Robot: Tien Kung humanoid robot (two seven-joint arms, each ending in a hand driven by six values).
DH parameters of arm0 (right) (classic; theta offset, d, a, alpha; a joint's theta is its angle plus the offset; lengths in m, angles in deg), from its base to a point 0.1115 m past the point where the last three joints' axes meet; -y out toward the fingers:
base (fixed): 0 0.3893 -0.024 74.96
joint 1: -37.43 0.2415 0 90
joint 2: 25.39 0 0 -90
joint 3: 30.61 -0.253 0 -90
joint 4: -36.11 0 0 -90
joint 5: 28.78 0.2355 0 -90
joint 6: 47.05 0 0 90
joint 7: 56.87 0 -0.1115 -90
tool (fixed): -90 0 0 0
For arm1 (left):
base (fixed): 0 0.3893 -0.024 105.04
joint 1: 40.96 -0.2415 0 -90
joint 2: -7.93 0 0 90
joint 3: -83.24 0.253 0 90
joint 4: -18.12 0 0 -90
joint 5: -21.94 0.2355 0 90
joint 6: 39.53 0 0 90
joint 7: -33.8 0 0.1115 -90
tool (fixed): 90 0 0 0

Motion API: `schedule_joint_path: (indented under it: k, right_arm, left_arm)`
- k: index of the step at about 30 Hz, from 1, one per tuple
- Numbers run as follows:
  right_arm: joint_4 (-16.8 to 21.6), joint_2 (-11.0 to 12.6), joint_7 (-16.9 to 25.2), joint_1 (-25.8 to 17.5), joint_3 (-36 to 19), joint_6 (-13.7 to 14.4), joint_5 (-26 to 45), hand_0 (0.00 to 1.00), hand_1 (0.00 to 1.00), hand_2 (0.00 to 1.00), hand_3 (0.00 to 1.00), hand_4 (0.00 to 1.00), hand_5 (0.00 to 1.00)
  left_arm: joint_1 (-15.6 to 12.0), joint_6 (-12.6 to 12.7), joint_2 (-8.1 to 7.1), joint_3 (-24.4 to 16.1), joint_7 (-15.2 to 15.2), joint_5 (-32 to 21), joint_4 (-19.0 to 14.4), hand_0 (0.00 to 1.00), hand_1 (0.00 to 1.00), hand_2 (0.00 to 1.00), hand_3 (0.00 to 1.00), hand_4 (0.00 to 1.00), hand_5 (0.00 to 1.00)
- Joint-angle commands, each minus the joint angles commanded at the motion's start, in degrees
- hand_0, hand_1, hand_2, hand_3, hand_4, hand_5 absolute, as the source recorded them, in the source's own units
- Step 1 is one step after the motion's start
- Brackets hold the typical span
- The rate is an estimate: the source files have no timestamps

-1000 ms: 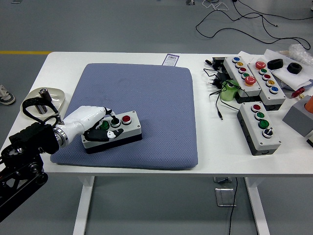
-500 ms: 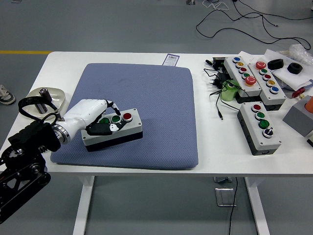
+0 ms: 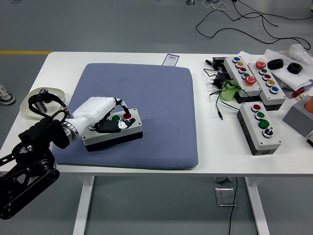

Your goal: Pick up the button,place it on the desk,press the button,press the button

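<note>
A grey button box (image 3: 113, 129) with a green button (image 3: 116, 118) and a red button (image 3: 127, 116) lies on the blue mat (image 3: 146, 107) at its front left. My left hand (image 3: 115, 120), white with black fingers, rests on top of the box. Its fingers (image 3: 117, 125) lie curled over the right part of the box, next to the green and red buttons. It does not lift the box. My right hand is out of view.
Three more button boxes stand at the right: two at the back (image 3: 243, 74) (image 3: 266, 81) and one nearer (image 3: 259, 126). Black cables (image 3: 215, 88) and a green object (image 3: 228, 91) lie between them and the mat. A metal dish (image 3: 41, 100) sits at the table's left edge.
My left hand has slid to the right along the top of the box, from over the green button toward the red one. The box has not moved.
</note>
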Motion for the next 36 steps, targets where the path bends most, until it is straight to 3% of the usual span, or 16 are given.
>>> schedule_joint_path:
  k: [13, 17, 21, 23, 24, 27, 29, 30, 35, 36]
  right_arm:
    - [0.0, 0.07, 0.07, 0.07, -0.48, -0.01, -0.59, 0.673, 0.658, 0.674, 0.624, 0.31, 0.173]
    - [0.0, 0.07, 0.06, 0.11, -0.55, 0.0, -0.62, 0.673, 0.658, 0.674, 0.624, 0.31, 0.173]
    - [0.0, 0.09, 0.06, 0.11, -0.59, 0.02, -0.62, 0.673, 0.658, 0.674, 0.624, 0.31, 0.173]
    - [0.0, 0.09, 0.06, 0.09, -0.61, 0.02, -0.65, 0.673, 0.658, 0.674, 0.624, 0.31, 0.173]
    - [0.0, 0.09, 0.06, 0.08, -0.62, 0.02, -0.65, 0.673, 0.658, 0.674, 0.624, 0.31, 0.173]
    - [0.0, 0.1, 0.07, 0.07, -0.59, 0.04, -0.59, 0.673, 0.658, 0.674, 0.624, 0.31, 0.173]
    - [0.0, 0.1, 0.08, 0.04, -0.63, 0.05, -0.59, 0.673, 0.658, 0.674, 0.624, 0.31, 0.173]
    - [0.0, 0.1, 0.08, 0.03, -0.69, 0.05, -0.68, 0.673, 0.658, 0.674, 0.624, 0.31, 0.173]
    - [0.0, 0.09, 0.12, -0.05, -1.08, 0.04, -1.07, 0.673, 0.658, 0.674, 0.624, 0.31, 0.173]
    - [0.0, 0.09, 0.13, -0.05, -1.12, 0.03, -1.13, 0.673, 0.658, 0.674, 0.624, 0.31, 0.173]
  left_arm:
    - [0.15, -4.48, 0.08, 0.92, -1.29, 0.06, 2.04, 0.002, 0.002, 0.002, 0.635, 0.702, 0.834]
    - [0.05, -3.29, -0.02, 0.78, -1.59, 0.62, 1.6, 0.002, 0.002, 0.002, 0.635, 0.702, 0.834]
    - [-0.43, 0.0, -0.02, -0.85, -1.4, 1.22, 0.12, 0.002, 0.002, 0.002, 0.64, 0.703, 0.84]
    - [-0.96, 2.89, 0.22, -2.24, -2.28, 1.42, -0.94, 0.002, 0.002, 0.002, 0.64, 0.703, 0.84]
    - [-1.3, 4.47, 0.43, -3.16, -2.61, 1.54, -1.43, 0.005, 0.002, 0.002, 0.672, 0.695, 0.953]
    - [-2.54, 9.01, 1.3, -6.3, -3.38, 0.7, -2.56, 0.005, 0.002, 0.002, 0.672, 0.695, 0.953]
    - [-3.56, 12.47, 2.23, -9.06, -3.6, -1.11, -3.04, 0.005, 0.002, 0.002, 0.672, 0.695, 0.953]
    - [-4.13, 14.35, 2.77, -10.56, -3.52, -2.54, -3.19, 0.018, 0.058, 0.12, 0.746, 0.712, 0.998]
    - [-6.7, 21.65, 4.97, -16.19, -0.42, -11.42, -2.41, 0.018, 0.058, 0.12, 0.746, 0.712, 0.998]
    - [-7.01, 21.87, 5.22, -16.78, 0.13, -12.81, -2.17, 0.432, 0.613, 0.651, 0.874, 0.693, 0.998]
